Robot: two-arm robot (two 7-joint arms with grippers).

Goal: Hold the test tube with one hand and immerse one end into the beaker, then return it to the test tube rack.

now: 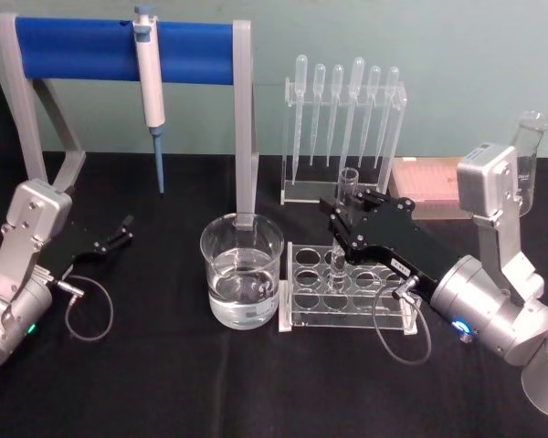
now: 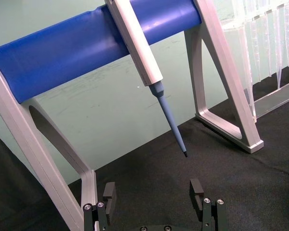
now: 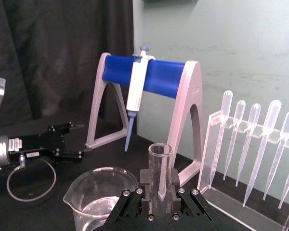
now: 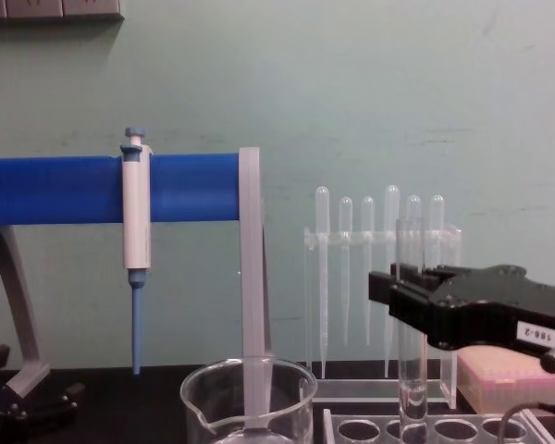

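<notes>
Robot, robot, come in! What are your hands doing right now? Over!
Right gripper shut on the test tube, upright in the rack. Left gripper open, parked far left. Beaker left of rack, path clear.

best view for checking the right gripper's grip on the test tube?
Right wrist view: the clear glass round-bottomed test tube stands upright between the black right gripper fingers, open rim visible. Head view shows the tube over the clear acrylic tube rack. Chest view shows its side profile. Left wrist view faces elsewhere.
</notes>
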